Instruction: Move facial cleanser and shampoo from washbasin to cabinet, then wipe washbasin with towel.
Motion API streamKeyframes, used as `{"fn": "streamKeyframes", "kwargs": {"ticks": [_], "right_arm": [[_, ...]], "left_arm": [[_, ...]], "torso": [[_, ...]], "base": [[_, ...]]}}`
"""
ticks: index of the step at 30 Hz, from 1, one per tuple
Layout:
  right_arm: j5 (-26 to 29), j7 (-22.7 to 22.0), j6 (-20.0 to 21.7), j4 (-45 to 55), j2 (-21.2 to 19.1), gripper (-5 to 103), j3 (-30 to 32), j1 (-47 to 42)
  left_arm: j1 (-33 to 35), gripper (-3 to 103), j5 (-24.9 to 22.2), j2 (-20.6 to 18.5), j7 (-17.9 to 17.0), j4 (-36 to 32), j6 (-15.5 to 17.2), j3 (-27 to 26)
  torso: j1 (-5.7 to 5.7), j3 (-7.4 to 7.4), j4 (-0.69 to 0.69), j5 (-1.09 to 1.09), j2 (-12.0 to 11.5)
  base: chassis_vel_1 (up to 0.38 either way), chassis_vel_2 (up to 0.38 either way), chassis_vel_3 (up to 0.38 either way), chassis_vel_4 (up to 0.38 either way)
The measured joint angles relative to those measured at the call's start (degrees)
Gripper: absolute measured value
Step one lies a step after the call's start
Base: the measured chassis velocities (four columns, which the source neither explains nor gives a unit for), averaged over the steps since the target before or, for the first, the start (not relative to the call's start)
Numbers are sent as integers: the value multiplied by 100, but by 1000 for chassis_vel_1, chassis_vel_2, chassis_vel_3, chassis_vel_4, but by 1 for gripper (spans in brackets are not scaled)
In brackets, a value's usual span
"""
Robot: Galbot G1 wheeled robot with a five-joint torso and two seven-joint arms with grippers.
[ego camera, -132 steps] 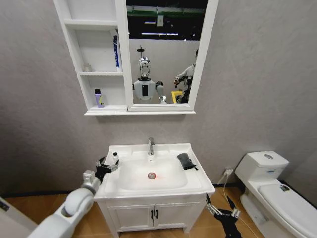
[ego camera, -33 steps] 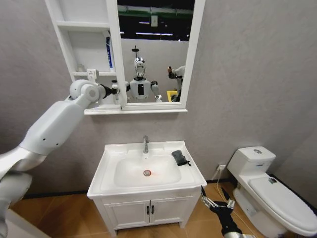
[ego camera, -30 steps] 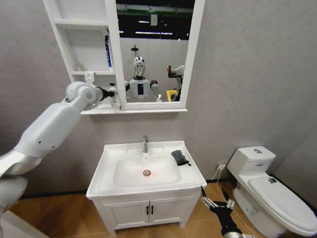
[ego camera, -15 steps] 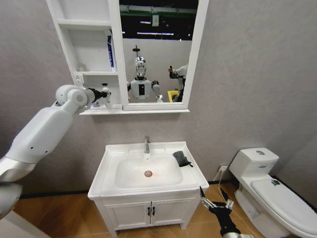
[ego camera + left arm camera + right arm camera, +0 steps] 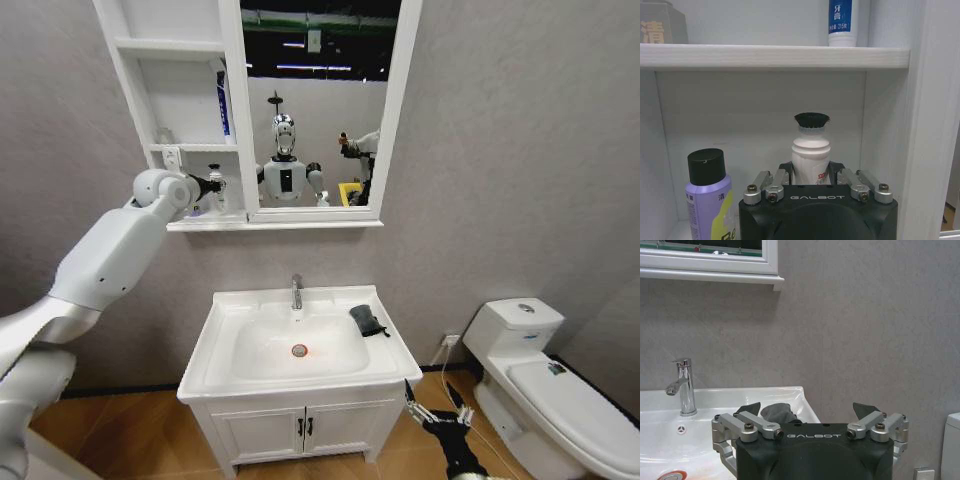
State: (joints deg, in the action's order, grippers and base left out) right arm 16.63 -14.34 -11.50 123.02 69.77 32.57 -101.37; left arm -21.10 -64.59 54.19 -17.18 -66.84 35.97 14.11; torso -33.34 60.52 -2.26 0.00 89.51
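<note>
In the bottom compartment of the tall white cabinet point(image 5: 190, 120), a lilac bottle with a black cap point(image 5: 708, 192) stands just beside a white bottle with a black brush-like cap point(image 5: 811, 155). The left pincer point(image 5: 811, 181) is closed around the white bottle there. The right pincer point(image 5: 809, 417) hangs low with its jaws wide apart and empty, facing the white ceramic washbasin point(image 5: 300, 345), where the small dark grey towel point(image 5: 365, 320) lies on the rim.

Lighting is even and bright, with soft shadows under the cabinet point(image 5: 180, 130) shelves. The mirror point(image 5: 315, 100) reflects ceiling strip lights in a dark room. The head view bows at its edges. The washbasin point(image 5: 300, 345) rim carries a faint sheen.
</note>
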Motion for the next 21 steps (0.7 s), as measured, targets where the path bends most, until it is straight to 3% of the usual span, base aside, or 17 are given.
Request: {"fn": "streamKeyframes", "kwargs": {"ticks": [9,12,15,21], "right_arm": [[5,0,-4,-85,1,100,-11,21],[0,3,-27,-111,0,100,-12,14],[-3,4,-38,-116,-3,100,-11,10],[-5,9,-58,-126,-16,100,-7,-2]], "left_arm": [[14,36,218,142,204,207,-168,-10],[80,36,350,152,398,275,-536,14],[113,36,401,154,471,285,-656,18],[189,53,451,123,556,227,-739,19]], "torso": [[0,0,0,1,0],[0,0,0,1,0],[0,0,0,0,0],[1,-1,-1,1,0]], "base": [[0,0,0,0],[0,0,0,0],[0,0,0,0],[0,0,0,0]]}}
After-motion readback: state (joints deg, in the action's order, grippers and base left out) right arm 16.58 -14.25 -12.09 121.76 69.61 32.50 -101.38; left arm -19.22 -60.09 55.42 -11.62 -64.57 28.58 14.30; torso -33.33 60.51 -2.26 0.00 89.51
